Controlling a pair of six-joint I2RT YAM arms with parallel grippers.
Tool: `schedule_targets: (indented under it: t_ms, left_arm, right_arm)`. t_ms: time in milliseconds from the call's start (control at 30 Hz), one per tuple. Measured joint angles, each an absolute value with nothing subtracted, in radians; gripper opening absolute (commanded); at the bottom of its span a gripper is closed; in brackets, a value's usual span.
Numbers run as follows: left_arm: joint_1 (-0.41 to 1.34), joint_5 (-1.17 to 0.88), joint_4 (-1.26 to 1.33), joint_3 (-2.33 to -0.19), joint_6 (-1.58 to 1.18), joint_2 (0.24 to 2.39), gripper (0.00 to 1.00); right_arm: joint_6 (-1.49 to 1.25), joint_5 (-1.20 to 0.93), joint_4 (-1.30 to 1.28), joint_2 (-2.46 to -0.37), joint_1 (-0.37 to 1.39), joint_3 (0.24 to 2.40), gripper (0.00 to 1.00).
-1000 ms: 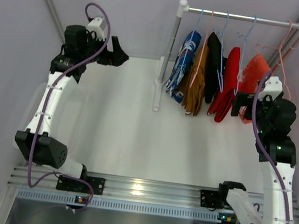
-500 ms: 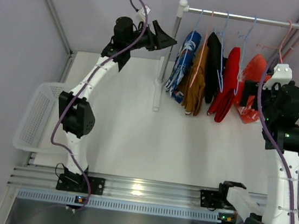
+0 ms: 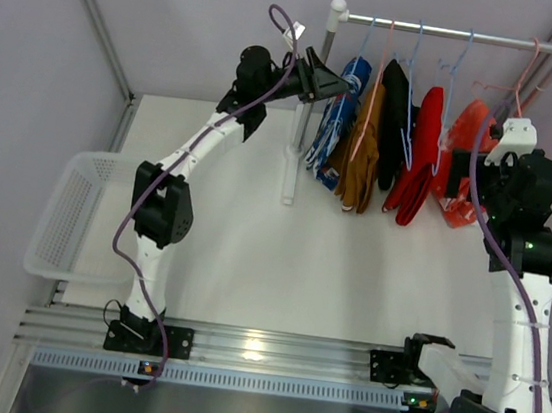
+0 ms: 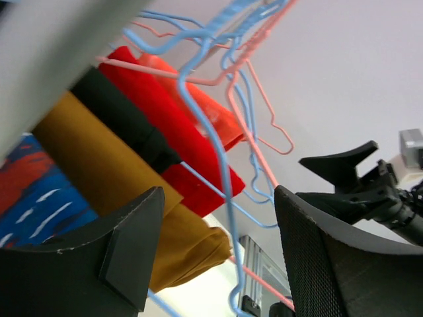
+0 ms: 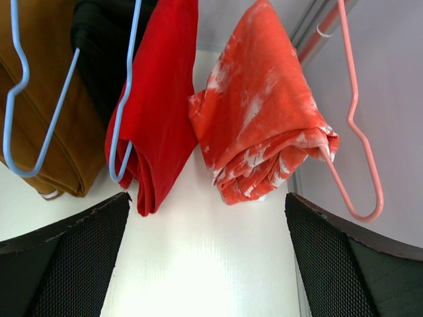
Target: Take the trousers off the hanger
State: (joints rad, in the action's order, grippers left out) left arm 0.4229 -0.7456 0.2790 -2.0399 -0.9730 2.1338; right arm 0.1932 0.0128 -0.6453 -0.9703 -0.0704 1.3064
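Four trousers hang on wire hangers (image 5: 127,99) from the rail (image 3: 449,31), none taken off. At your far left sits the white basket (image 3: 67,203). The left gripper (image 3: 332,80) is up by the rail's post (image 3: 296,154), just beside the blue patterned trousers (image 3: 335,123), its jaws apart with nothing between them. Next come the tan-brown trousers (image 3: 365,155), the black trousers (image 3: 395,125) and the red trousers (image 3: 423,154), then the orange-red garment (image 3: 470,145). The right gripper (image 5: 208,264) faces that garment, jaws spread wide, holding nothing.
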Motion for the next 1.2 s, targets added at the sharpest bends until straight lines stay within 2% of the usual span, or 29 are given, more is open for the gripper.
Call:
schedule_targets:
  t_ms: [567, 667, 967, 1133, 1167, 1200]
  left_arm:
    - [0.460, -0.783, 0.307, -2.036, -1.030, 2.137, 0.52]
    - [0.460, -0.797, 0.315, -2.036, -1.065, 2.137, 0.46]
    - [0.460, -0.823, 0.332, -2.027, -1.155, 2.160, 0.43]
    - [0.460, -0.825, 0.342, -2.016, -1.205, 2.178, 0.31]
    - [0.460, -0.827, 0.350, -2.015, -1.212, 2.178, 0.23]
    - [0.460, -0.828, 0.356, -2.015, -1.222, 2.178, 0.20]
  right_arm:
    - [0.228, 0.007, -0.645, -0.931, -0.084, 1.269, 1.00]
    - [0.228, 0.004, -0.645, -0.931, -0.089, 1.269, 0.99]
    - [0.225, -0.016, -0.645, -0.931, -0.095, 1.269, 0.99]
    - [0.224, -0.020, -0.646, -0.932, -0.097, 1.269, 0.99]
    - [0.224, -0.020, -0.646, -0.932, -0.097, 1.269, 1.00]
    - [0.224, -0.020, -0.646, -0.932, -0.097, 1.269, 0.99]
